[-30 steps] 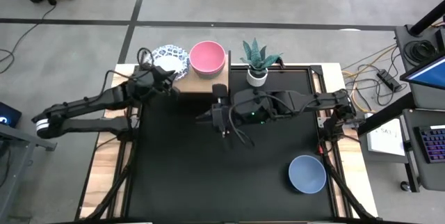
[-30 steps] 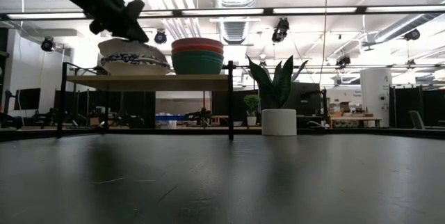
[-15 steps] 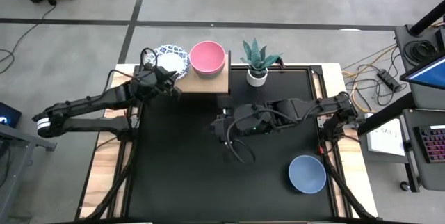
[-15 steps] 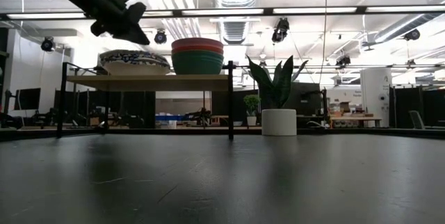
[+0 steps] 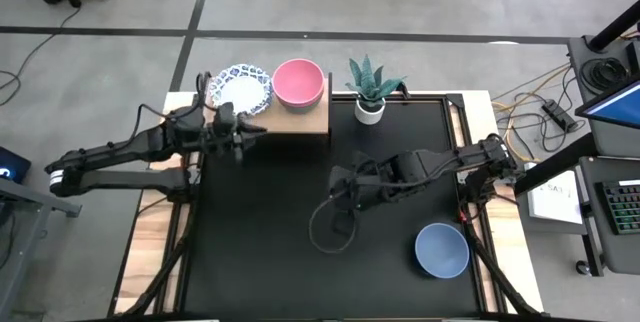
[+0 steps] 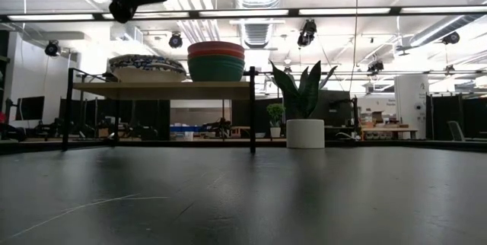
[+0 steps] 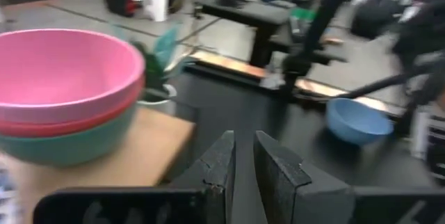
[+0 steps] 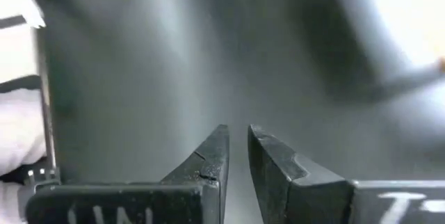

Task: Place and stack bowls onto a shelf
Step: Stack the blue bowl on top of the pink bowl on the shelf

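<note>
Dark six-joint left arm reaches in from the table's left edge toward the small light-wood shelf [image 5: 300, 117]. Its two-finger left gripper [image 5: 250, 130] sits just off the shelf's front left corner, held above the tabletop. Dark fingers [image 7: 221, 160] nearly together, thin gap only, nothing between them.

Dark six-joint right arm folds in from the table's right edge, elbow bent. Right gripper [image 5: 337, 190] well in front of the shelf, over mid-table. Fingers [image 8: 217, 156] narrowly apart, holding nothing.
</note>
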